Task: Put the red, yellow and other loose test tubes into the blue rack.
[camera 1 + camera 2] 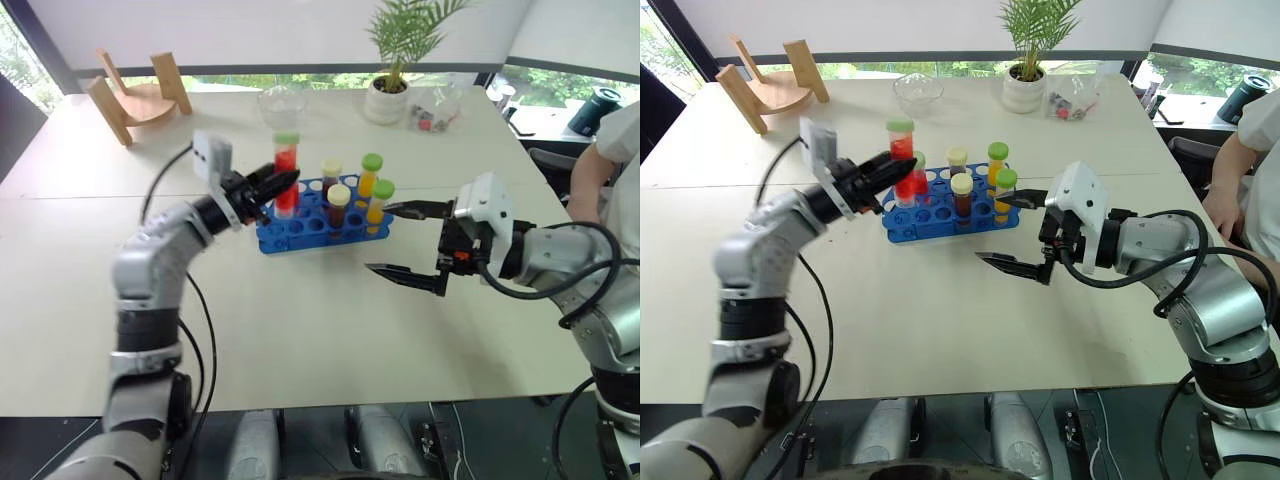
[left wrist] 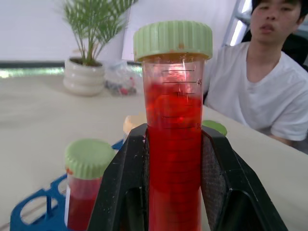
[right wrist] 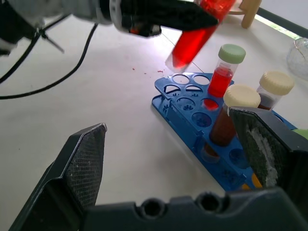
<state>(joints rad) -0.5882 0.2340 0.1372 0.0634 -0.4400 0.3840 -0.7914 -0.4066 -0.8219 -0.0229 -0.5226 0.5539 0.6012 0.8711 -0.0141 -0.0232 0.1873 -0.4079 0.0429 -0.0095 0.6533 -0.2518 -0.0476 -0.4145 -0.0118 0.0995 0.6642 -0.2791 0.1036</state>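
- Step in hand, as I read it: lowering a bright red tube point(image 1: 287, 160) into the blue rack point(image 1: 285, 238).
- Left claw point(image 1: 283, 182) is clamped on that tube around its middle. The green cap stands clear above the fingers, and the rounded bottom hangs just above the rack's left end.
- From the right wrist view, the tube leans a little and its bottom is not yet in any hole.
- To do it well, I would bring the tube upright first, then centre its bottom over one of the empty holes at the left end. It should go straight down, and the claw should let go only once the tube is seated.
- A second red tube point(image 1: 918, 178) stands in the rack just beside the held one, so the fingers should stay clear of its cap on the way down.
- Right claw point(image 1: 378, 238) hangs wide apart and holds nothing, just off the rack's right end. It is near enough to steady the rack if it slides.
- Tubes, counted: six.
  - Two are bright red with green caps, one held and one in the rack.
  - Two yellow tubes point(image 1: 372, 180) with green caps stand at the rack's right end.
  - Two dark tubes point(image 1: 339, 205) with tan caps stand around its middle.
- Racks: one.
- Loose tubes lying on the table point(image 1: 300, 330) around the rack: I can see none.
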